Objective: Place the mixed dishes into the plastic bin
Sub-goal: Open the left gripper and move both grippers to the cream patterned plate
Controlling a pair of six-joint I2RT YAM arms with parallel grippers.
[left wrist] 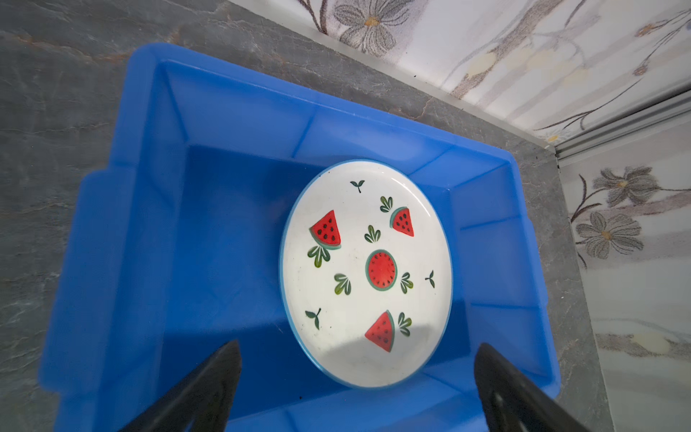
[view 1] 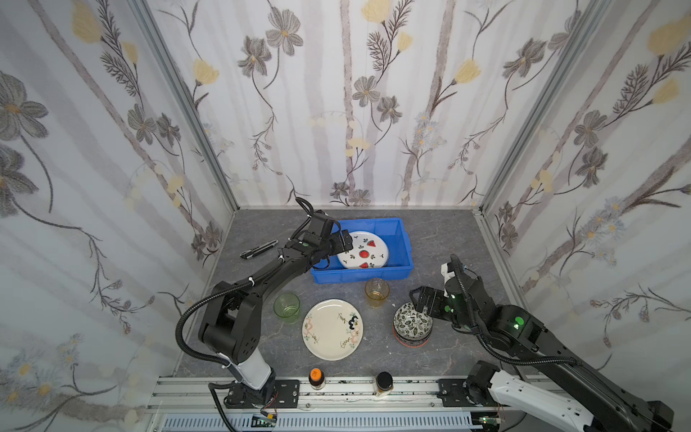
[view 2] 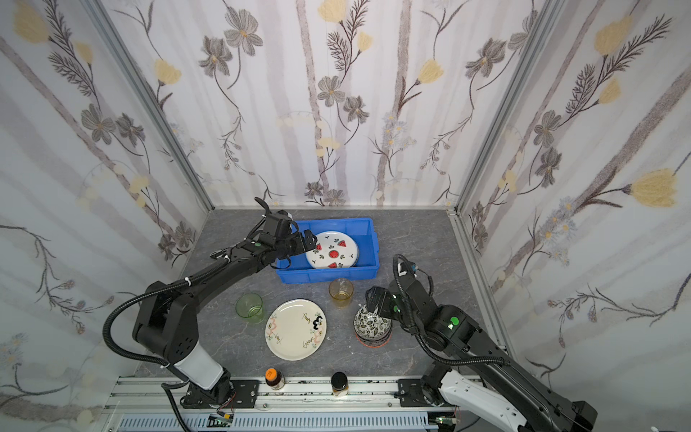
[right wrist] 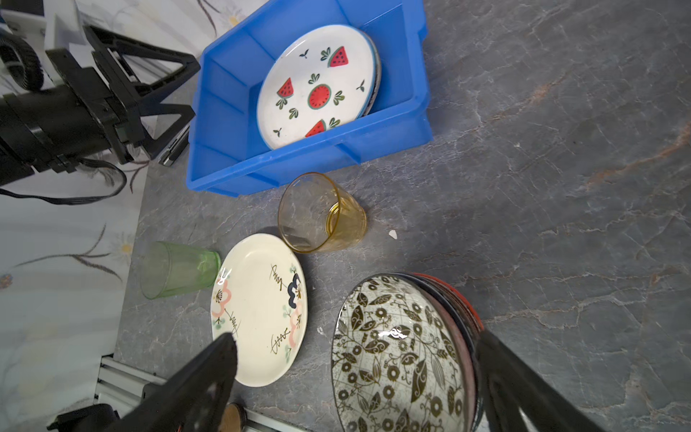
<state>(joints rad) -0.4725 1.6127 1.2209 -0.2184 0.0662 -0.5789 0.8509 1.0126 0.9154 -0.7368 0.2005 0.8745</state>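
Watermelon plate point(left wrist: 366, 273) inside blue bin point(left wrist: 232, 112), leaf bowl point(right wrist: 396, 355) atop other bowls point(right wrist: 469, 312), left jaws and right jaws spread

No lettering is legible anywhere; the cream plate point(view 1: 332, 329) bears only unreadable scribbled marks.

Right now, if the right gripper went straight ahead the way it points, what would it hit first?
The right gripper would likely meet the leaf-patterned top bowl first, near its rim; depth is hard to judge.
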